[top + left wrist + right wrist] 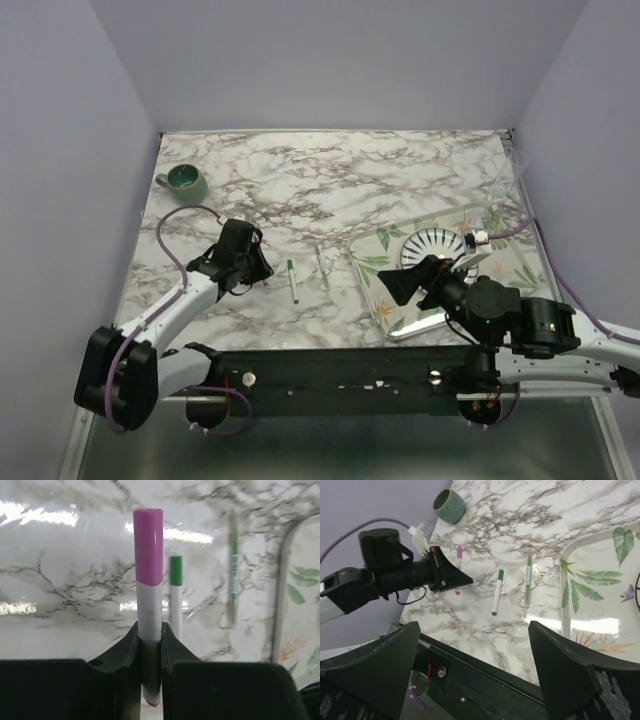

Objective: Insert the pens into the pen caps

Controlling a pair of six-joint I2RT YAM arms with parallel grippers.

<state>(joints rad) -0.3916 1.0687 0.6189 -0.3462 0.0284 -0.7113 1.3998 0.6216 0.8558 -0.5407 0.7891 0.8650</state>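
We see the left claw (pixel 150 630) closed on a slim white pen (pixel 149 607), its two black fingers (pixel 125 655) pressing the barrel from either side. In the left wrist view the pen stands upright in the grip. A glossy pink cap (pixel 148 545) sits on its upper end, well clear of the fingertips, and a small reddish tip shows below them. The right wrist view shows this claw over the marble-patterned table (pixel 400 180), with the pen sticking out on both sides of the fingertips.

Just to the right of that claw, a second white pen with a green cap (pixel 292 281) lies flat on the table, apart from the held pen. A little further right lies a thin translucent pen with green markings (pixel 322 266). It is roughly parallel to the green-capped one and lies between it and the left rim of the glossy leaf-printed tray (pixel 600 630).

The right claw (pixel 472 640) has its jaws spread wide and grips nothing. In the top view it hangs over the near left part of the tray, well apart from all three pens. A white round plate with dark radial stripes (pixel 432 243) rests on the tray, and a teal ceramic mug (pixel 185 180) stands at the far left corner of the table.
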